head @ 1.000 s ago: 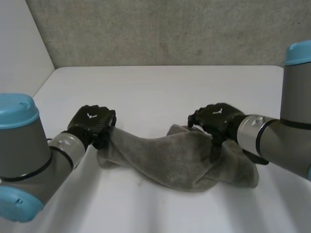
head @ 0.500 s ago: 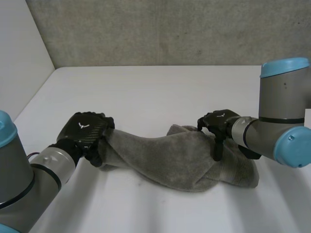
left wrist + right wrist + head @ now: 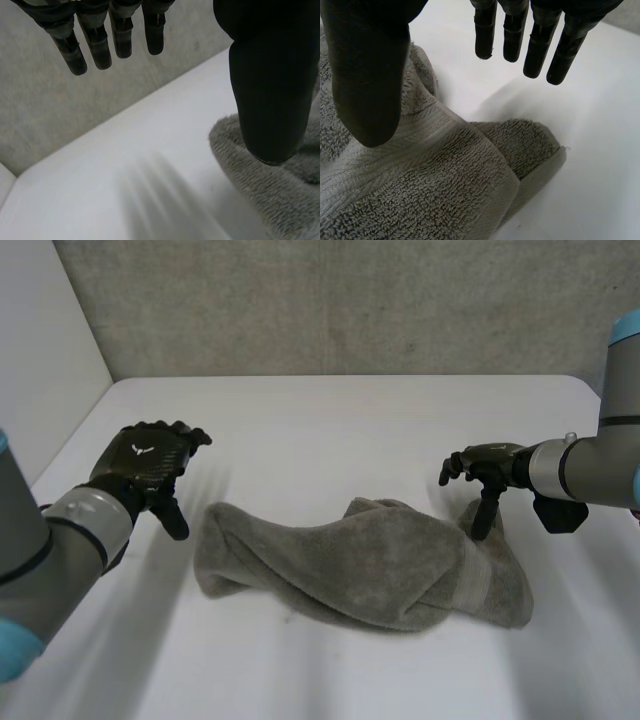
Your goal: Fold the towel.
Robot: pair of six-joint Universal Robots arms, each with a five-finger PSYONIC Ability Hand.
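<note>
The soft grey fluffy towel (image 3: 370,565) lies bunched up in the middle of the flat white table (image 3: 330,420). The black left hand (image 3: 140,462) is beside the towel's left end, with its fingers straight and spread, holding nothing. The black right hand (image 3: 490,462) hangs over the right end, its fingers loose and apart and its thumb pointing down at the cloth.

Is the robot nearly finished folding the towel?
Not yet. Done: nothing neat; the towel lies bunched and twisted on the table. In hand: nothing; the left hand is open beside one end, and the right hand is open above the other. Left: probably spreading it flat, then folding it.
</note>
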